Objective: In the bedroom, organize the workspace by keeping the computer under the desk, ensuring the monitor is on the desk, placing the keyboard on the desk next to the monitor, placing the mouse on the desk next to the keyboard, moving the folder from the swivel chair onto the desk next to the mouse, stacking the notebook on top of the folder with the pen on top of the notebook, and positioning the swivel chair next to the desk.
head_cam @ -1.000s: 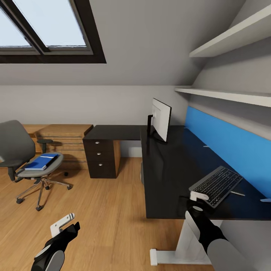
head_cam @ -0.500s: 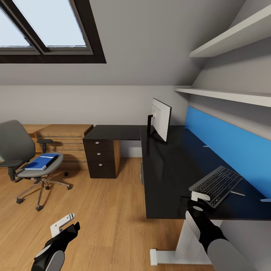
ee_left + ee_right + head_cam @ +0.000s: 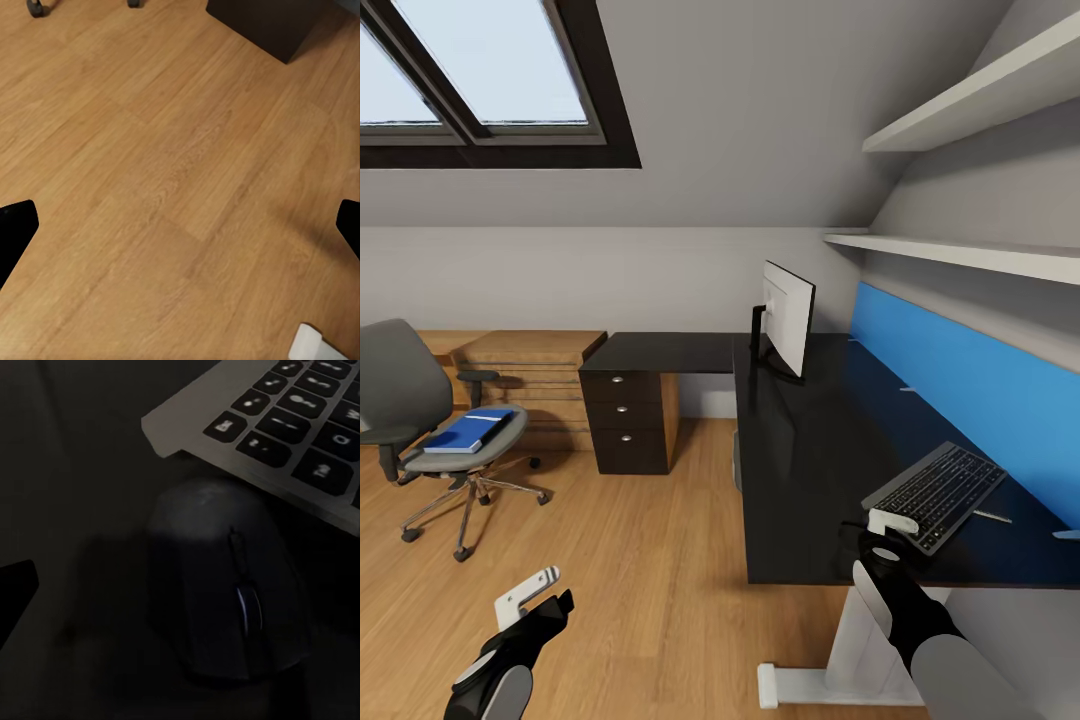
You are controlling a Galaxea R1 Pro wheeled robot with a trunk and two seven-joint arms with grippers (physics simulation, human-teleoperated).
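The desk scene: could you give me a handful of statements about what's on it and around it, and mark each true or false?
1. The keyboard lies on the desk. True.
2. The monitor stands on the floor. False: it stands on the desk.
3. A blue folder lies on the swivel chair. True.
4. In the right wrist view, the mouse sits on top of the keys. False: it rests on the desk beside the keyboard's corner.
5. The left gripper holds the folder. False: it hangs empty over the wooden floor.
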